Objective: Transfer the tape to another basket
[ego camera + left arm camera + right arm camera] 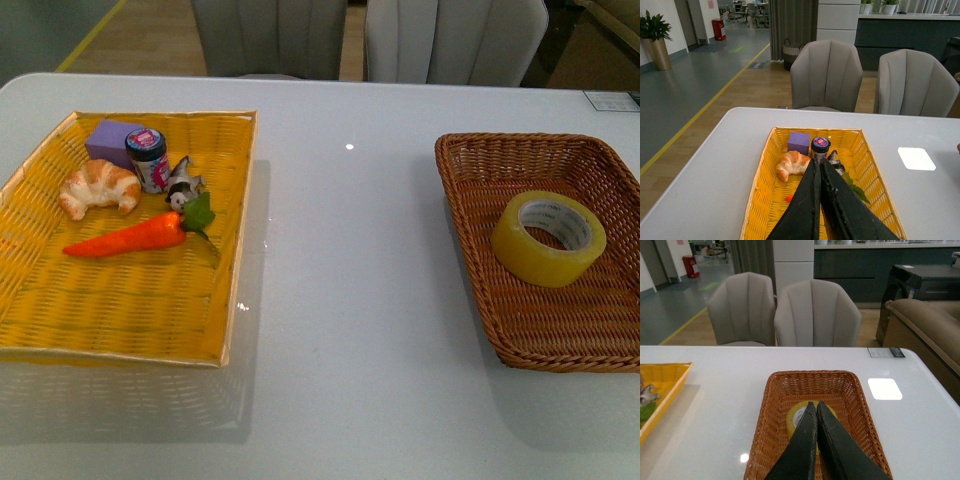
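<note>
Tape [548, 238] lies flat, core up, inside the brown wicker basket [470, 210] on the table's [350, 300] right side, toward the basket's middle. In the right wrist view the right gripper [816, 406] is above the basket with its jaws pressed together and empty; the tape [796, 416] shows just past the fingertips, partly hidden by them. Left gripper [819, 162] is likewise pinched closed with nothing in it, above the yellow tray [120, 310]. Tray holds a croissant [98, 187], purple block [112, 139], small jar [148, 158], carrot [130, 236] and a small animal figurine [183, 184], clustered at its far end.
</note>
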`<move>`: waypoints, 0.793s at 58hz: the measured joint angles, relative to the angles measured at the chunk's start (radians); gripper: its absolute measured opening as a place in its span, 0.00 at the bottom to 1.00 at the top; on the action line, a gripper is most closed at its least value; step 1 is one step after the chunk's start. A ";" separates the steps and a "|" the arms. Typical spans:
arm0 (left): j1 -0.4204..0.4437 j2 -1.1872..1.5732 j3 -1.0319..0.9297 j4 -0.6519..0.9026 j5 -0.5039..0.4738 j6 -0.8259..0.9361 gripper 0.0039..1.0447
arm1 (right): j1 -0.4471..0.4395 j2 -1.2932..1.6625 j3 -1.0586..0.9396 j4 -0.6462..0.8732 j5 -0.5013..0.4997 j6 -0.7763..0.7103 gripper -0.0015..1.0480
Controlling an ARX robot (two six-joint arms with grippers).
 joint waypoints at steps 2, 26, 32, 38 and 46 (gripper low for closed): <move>0.000 0.000 0.000 0.000 0.000 0.000 0.01 | 0.000 0.000 0.000 0.000 0.000 -0.001 0.03; 0.000 0.000 0.000 0.000 0.000 0.000 0.83 | 0.000 0.000 0.000 0.000 0.000 -0.002 0.86; 0.000 0.000 0.000 0.000 0.000 0.002 0.92 | 0.000 0.000 0.000 0.000 0.000 -0.001 0.91; 0.000 0.000 0.000 0.000 0.000 0.002 0.92 | 0.000 0.000 0.000 0.000 0.000 -0.001 0.91; 0.000 0.000 0.000 0.000 0.000 0.002 0.92 | 0.000 0.000 0.000 0.000 0.000 -0.001 0.91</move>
